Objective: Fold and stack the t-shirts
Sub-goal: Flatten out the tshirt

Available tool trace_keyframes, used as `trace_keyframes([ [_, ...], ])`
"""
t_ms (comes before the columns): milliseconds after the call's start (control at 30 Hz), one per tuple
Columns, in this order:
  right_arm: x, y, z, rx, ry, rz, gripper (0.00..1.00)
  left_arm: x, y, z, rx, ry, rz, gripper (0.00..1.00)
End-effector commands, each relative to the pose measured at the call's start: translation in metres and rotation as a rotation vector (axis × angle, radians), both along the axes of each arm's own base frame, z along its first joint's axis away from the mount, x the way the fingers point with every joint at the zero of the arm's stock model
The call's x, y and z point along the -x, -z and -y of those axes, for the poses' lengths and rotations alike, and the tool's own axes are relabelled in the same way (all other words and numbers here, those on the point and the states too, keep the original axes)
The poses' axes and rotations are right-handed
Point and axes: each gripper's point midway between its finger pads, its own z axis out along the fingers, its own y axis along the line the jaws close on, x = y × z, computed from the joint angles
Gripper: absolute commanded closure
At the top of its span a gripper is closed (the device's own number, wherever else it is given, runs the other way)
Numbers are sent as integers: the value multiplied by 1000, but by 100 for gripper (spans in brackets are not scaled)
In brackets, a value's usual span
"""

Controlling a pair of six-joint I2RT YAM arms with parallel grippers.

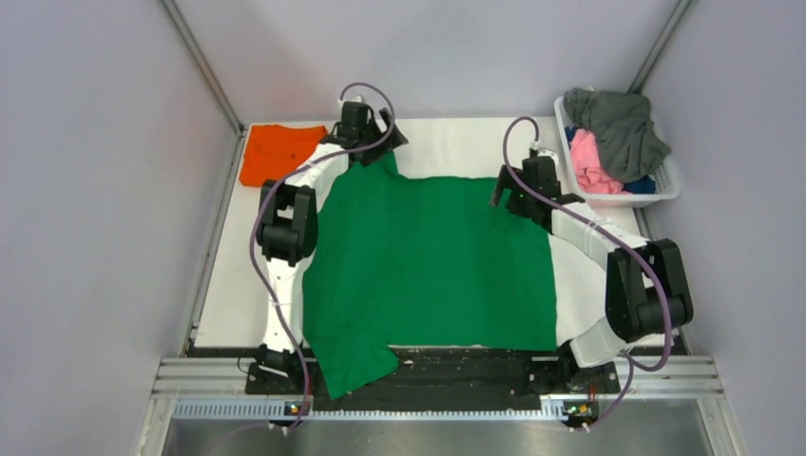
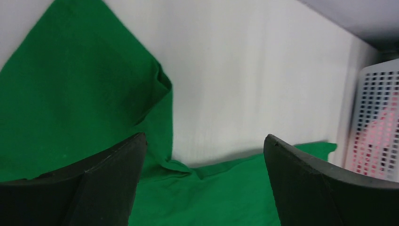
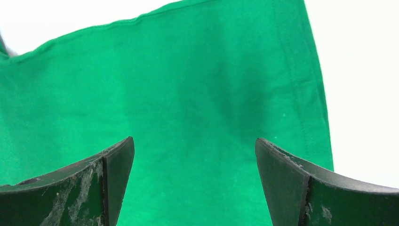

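A bright green t-shirt [image 1: 428,266] lies spread flat over the middle of the white table, one sleeve hanging over the near edge. It also shows in the left wrist view [image 2: 70,94] and in the right wrist view [image 3: 188,94]. A folded orange t-shirt [image 1: 278,150] lies at the far left corner. My left gripper [image 1: 373,142] is open and empty above the green shirt's far left sleeve [image 2: 160,80]. My right gripper [image 1: 513,195] is open and empty above the shirt's far right corner.
A white plastic basket [image 1: 665,185] at the far right holds grey [image 1: 623,128], pink [image 1: 589,161] and blue tees. It shows at the right edge of the left wrist view [image 2: 376,122]. Grey walls enclose the table. A metal rail runs along the near edge.
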Motion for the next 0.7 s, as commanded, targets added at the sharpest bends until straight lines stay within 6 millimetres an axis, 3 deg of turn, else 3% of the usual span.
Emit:
trace_keyframes([
  [0, 4, -26, 17, 25, 65, 71, 2, 2, 27, 6, 13, 15, -55, 1],
  [267, 6, -28, 25, 43, 91, 81, 1, 0, 44, 28, 63, 63, -78, 1],
  [533, 3, -23, 26, 44, 96, 72, 1, -13, 27, 63, 128, 105, -30, 1],
  [667, 1, -20, 27, 45, 98, 65, 1, -23, 38, 62, 72, 55, -51, 1],
])
